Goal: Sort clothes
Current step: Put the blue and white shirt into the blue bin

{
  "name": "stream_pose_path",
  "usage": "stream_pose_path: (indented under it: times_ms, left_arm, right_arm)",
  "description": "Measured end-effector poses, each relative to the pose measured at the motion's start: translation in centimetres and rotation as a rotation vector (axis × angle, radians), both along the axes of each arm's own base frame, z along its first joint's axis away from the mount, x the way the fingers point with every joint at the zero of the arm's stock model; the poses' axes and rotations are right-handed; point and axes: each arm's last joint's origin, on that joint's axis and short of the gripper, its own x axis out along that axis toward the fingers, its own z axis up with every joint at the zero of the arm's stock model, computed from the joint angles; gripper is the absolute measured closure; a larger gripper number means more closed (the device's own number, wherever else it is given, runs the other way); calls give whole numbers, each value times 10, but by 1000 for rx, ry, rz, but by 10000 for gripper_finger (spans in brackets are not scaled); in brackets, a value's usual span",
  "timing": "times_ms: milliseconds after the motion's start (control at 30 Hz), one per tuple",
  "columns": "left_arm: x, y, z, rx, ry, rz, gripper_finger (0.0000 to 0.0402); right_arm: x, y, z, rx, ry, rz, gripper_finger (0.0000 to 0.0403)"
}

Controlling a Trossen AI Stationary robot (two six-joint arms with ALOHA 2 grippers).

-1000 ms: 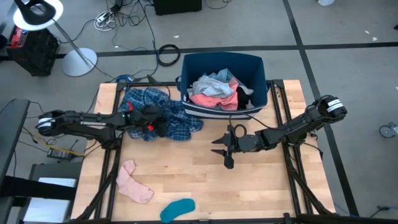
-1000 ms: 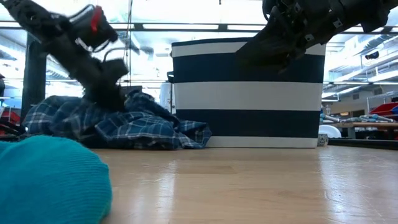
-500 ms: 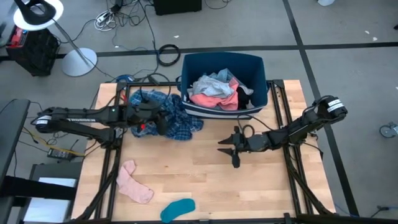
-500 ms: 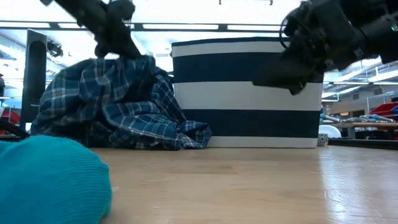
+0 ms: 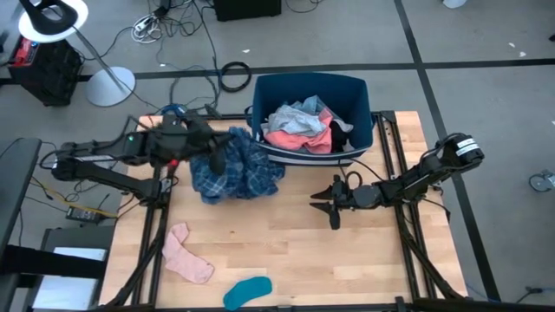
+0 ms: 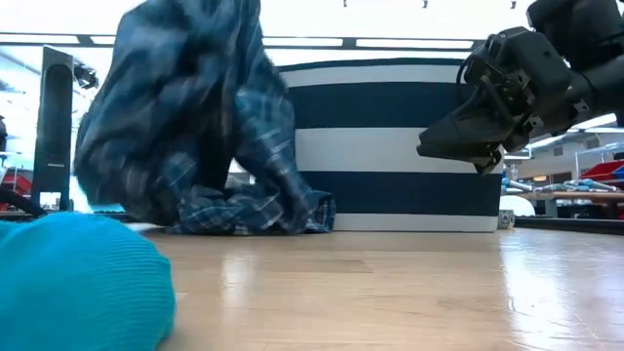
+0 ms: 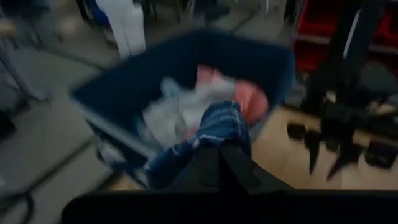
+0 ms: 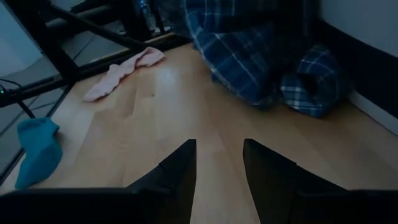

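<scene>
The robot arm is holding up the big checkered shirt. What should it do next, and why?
Probably keep lifting. The left gripper is shut on the plaid shirt, whose lower part lies bunched on the table beside the bin. Once clear, it could swing over. The right gripper hovers open nearby.

The table (image 5: 286, 251) is seen from straight above in the high view and level across its top in the low view, while the blue plaid shirt (image 5: 232, 166), seemingly close, is shared by both wrist views.
</scene>
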Motion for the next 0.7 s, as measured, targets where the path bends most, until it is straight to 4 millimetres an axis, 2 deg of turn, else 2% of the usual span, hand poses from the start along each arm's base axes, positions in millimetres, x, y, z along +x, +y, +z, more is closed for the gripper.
stream_pose_path:
  times_ms: [167,333,700]
  left_arm:
    - [3,1,52,133,-73,0,401]
    - [19,9,103,232,-132,28,401]
    - [90,49,175,420,-270,43,401]
  right_arm:
    - [0,0,1,3,-13,0,270]
    - [1,0,3,6,-30,0,270]
    - [1,0,4,2,-38,2,270]
